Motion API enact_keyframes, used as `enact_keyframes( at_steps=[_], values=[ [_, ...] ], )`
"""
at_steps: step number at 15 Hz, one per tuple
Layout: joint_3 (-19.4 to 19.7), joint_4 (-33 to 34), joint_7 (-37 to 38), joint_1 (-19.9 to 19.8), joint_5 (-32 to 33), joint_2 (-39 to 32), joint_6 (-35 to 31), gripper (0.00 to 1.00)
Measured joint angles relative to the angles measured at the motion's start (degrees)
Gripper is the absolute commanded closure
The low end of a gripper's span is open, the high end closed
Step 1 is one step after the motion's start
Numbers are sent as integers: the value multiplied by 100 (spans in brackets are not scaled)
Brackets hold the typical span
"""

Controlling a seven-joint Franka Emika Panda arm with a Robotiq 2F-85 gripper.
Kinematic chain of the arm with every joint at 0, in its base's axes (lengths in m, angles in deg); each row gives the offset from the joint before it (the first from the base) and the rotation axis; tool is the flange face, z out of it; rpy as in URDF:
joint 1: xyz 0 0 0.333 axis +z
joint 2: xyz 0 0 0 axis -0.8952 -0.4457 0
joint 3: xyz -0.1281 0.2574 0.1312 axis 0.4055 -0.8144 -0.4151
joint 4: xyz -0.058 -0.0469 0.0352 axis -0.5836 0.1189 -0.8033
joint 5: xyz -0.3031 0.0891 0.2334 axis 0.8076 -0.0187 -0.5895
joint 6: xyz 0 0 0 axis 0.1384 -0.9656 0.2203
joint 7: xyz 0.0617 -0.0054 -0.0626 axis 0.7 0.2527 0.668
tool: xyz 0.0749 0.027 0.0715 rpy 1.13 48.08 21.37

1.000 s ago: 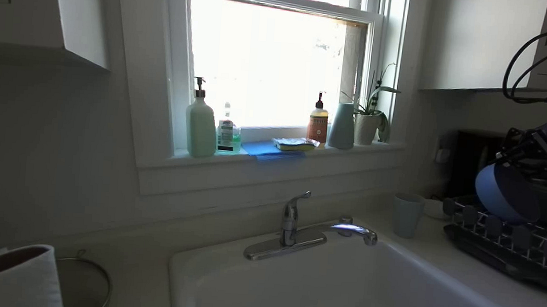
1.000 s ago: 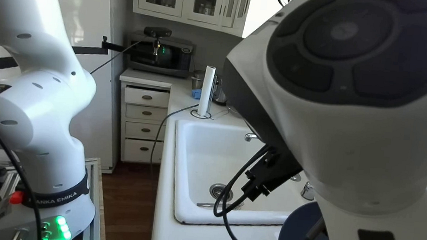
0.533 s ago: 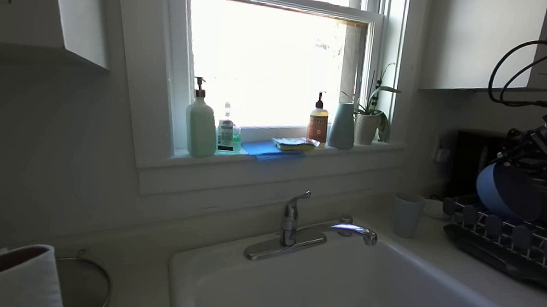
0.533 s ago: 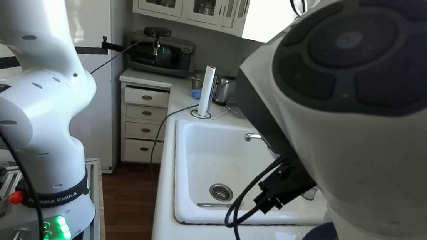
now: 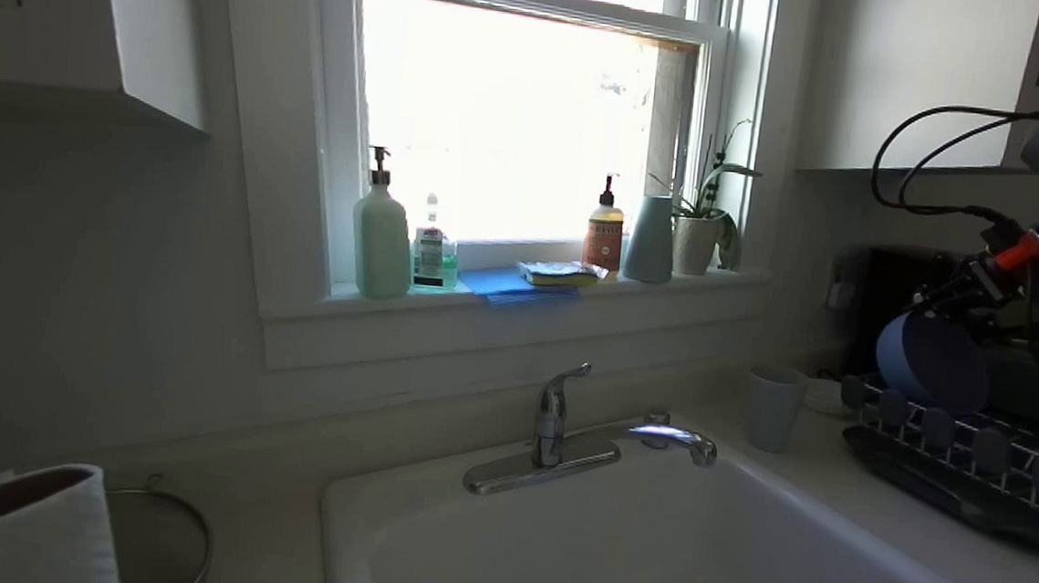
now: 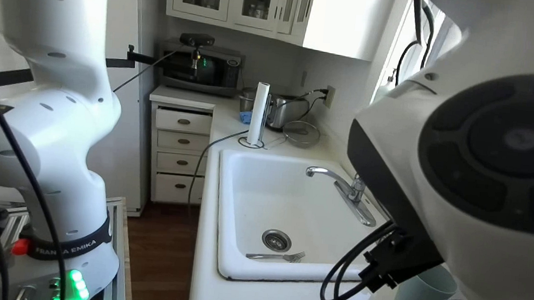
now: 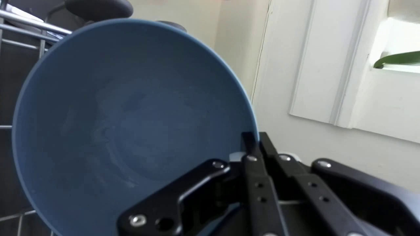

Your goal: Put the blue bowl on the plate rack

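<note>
Wrist view, and we have the gripper pinching the blue bowl by its rim, one finger inside the wall, one outside! In an exterior view we find the bowl steeply tilted, low over the plate rack; whether it touches the bars, we can't tell. Near the rack stands a pale cup, and we spot a fork lying in the sink.

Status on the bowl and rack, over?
Jaws shut on blue bowl, by its rim. Bowl tilted at the rack, contact unclear. Cup beside rack, seemingly out of the way.
</note>
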Motion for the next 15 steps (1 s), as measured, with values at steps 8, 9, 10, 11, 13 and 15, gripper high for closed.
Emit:
enact_keyframes(
  at_steps=[8, 9, 10, 11, 13, 15],
  values=[
    [-153, 551, 0, -129, -132, -727, 7, 89],
    [-179, 604, 0, -145, -137, -768, 7, 70],
    [-198, 641, 0, -155, -140, -801, 7, 64],
    [-221, 669, 0, -162, -149, -830, 8, 57],
    [-267, 702, 0, -165, -157, -876, 8, 43],
    [-300, 711, 0, -165, -157, -886, 8, 31]
  ],
)
